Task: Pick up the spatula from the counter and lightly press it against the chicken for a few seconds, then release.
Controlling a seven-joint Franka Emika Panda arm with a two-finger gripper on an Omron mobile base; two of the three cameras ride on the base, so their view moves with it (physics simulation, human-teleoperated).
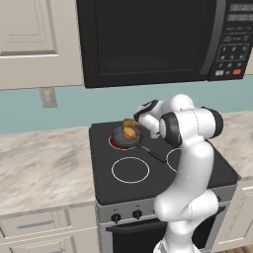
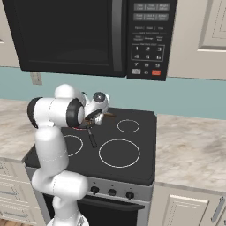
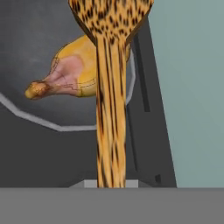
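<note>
The gripper (image 2: 99, 116) hangs over the stove's (image 2: 128, 170) back left burner, its jaws closed on the handle of the wooden spatula (image 3: 110, 113). The spatula's blade reaches over the chicken (image 3: 72, 74), which sits in the pan (image 3: 30, 48). Whether blade and chicken touch is unclear.

A home kitchen: a black glass stove (image 1: 111, 190) with white ring burners (image 1: 130, 169) and a row of knobs (image 2: 111, 192) on its front sits between pale stone-look counters (image 1: 44, 168). A black microwave (image 1: 148, 39) with a keypad (image 2: 148, 39) hangs over it. Cream panelled cabinets (image 1: 34, 39) flank the microwave and drawers (image 1: 34, 225) run under the counter. A teal backsplash (image 1: 74, 106) carries a wall outlet (image 1: 48, 97). On the far left burner a pan (image 1: 117, 137) holds chicken (image 1: 130, 132), with a wooden spatula (image 3: 111, 87) over it
</note>
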